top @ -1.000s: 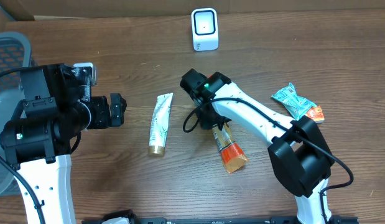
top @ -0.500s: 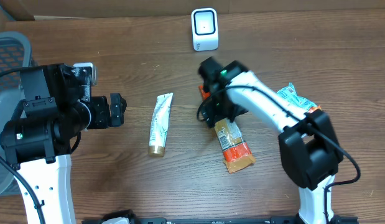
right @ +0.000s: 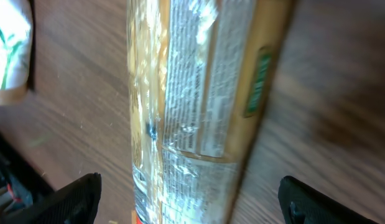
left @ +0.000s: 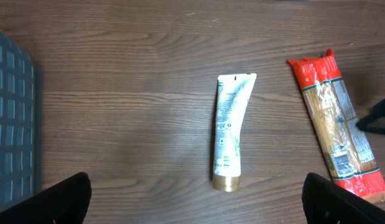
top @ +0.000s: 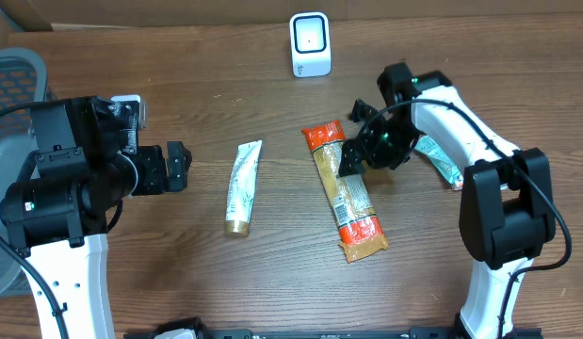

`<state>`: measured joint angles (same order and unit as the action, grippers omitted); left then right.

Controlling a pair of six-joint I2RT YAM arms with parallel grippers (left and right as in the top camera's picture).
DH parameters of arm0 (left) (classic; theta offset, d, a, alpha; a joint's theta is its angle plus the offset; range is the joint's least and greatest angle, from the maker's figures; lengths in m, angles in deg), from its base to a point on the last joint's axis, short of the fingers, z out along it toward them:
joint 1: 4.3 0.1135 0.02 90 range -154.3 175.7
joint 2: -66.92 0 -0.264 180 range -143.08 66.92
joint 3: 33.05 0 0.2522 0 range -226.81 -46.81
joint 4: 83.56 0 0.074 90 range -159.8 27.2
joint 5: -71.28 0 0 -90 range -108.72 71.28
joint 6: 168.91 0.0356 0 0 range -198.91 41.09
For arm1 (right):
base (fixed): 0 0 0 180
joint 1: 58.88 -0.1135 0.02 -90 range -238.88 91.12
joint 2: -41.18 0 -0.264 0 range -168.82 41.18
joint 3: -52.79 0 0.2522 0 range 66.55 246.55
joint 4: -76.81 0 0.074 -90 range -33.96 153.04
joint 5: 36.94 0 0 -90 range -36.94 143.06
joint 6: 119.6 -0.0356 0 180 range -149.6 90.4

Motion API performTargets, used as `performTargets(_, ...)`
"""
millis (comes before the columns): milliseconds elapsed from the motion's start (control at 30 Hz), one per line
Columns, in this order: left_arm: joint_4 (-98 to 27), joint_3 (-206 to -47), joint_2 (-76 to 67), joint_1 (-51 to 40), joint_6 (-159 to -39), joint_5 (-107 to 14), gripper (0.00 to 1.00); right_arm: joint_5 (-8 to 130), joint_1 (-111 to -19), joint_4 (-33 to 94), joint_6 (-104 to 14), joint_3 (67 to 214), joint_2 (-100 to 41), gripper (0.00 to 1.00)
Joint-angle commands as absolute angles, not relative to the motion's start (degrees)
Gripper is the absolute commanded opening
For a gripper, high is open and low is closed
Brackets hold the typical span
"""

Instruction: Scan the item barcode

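The brown wooden tabletop (top: 197,282) carried everything. The left arm (top: 60,193) stood at its left side, and the left gripper (top: 175,167) hung above bare wood with its fingers spread wide and nothing between them. The right arm (top: 503,221) bent in from the right. The right gripper (top: 353,137) hovered just beside the upper right of the pasta packet (top: 346,193), also spread wide and gripping nothing.

The packet lay flat near the middle of the tabletop. Its long axis ran from the far edge towards the near edge, leaning slightly right as it came nearer. Its red-orange end pointed roughly at the white scanner (top: 310,44), well apart at the far edge. Left of the packet and well apart from it, a white tube (top: 242,186) lay at an angle to it, gold cap towards the near edge. A teal sachet (top: 434,156) showed partly under the right arm.

Only the overhead view held the scanner and both arms. The left wrist view showed tube and packet together. The right wrist view alone gave the packet's printed panel close up, blurred, with fine text and a green mark; no barcode could be made out there.
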<state>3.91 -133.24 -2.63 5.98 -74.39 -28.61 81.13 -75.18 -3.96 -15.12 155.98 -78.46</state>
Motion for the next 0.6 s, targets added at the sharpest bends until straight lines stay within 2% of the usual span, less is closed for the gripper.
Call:
performTargets(0,3.69,-134.18,-2.83,6.26,-73.74,-29.24,1.0,85.35,-76.34,-1.44,-12.85,152.02,-77.58,0.92)
performTargets(333,3.69,-134.18,-2.83,6.26,-73.74,-29.24,1.0,89.35,-76.88,9.7,-15.27,143.01,-77.58,0.84)
performTargets(567,3.69,-134.18,-2.83,6.26,-73.74,-29.24,1.0,93.31,-77.21,17.09,-16.37,136.79,-77.58,0.73)
